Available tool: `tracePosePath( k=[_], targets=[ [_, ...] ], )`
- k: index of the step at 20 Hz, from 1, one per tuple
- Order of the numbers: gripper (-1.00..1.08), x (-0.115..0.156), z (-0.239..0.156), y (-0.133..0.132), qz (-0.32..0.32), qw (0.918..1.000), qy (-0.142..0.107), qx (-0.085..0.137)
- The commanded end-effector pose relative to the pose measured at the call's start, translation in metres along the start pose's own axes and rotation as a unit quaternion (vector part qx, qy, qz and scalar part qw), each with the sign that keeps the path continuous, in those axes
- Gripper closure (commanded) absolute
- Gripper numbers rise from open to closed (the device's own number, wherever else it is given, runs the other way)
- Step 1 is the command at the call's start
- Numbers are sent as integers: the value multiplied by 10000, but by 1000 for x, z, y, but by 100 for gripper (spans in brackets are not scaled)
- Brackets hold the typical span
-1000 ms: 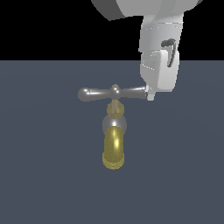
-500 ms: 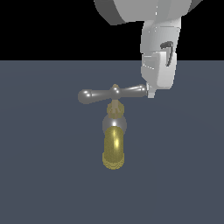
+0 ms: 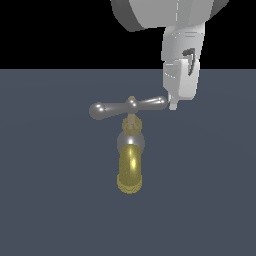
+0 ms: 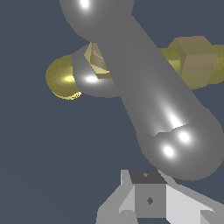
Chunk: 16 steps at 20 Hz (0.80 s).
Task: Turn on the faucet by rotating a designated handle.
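The faucet (image 3: 130, 170) stands on a dark grey floor, its brass-yellow spout curving toward the camera below a silver ball body. On top lies the handle (image 3: 112, 108), a silver crossbar tilted slightly, with its end on the exterior view's right a bit higher. My gripper (image 3: 173, 104) hangs down from above, its tip against that right end. In the wrist view the handle (image 4: 144, 87) fills the frame, its bulbous end just in front of my gripper (image 4: 148, 199), whose fingers look pressed together. The spout (image 4: 63, 78) shows behind the bar.
A flat dark grey floor (image 3: 50, 200) surrounds the faucet, with black background above. The white arm body (image 3: 160, 15) looms over the exterior view's upper right.
My gripper has shifted slightly toward the handle's right end. The crossbar has tilted a little, its left end dipping lower.
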State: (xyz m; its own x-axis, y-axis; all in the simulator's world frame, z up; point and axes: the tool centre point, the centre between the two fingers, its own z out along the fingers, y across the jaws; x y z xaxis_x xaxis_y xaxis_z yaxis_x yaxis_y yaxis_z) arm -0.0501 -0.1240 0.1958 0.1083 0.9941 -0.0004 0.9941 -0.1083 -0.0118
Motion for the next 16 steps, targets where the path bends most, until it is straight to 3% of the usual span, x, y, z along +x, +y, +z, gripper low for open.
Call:
tracePosePath(
  k=[1, 16],
  targets=[
    [108, 15, -1, 10, -91, 10000, 3, -26],
    [108, 51, -3, 56, -126, 9999, 3, -52]
  ],
)
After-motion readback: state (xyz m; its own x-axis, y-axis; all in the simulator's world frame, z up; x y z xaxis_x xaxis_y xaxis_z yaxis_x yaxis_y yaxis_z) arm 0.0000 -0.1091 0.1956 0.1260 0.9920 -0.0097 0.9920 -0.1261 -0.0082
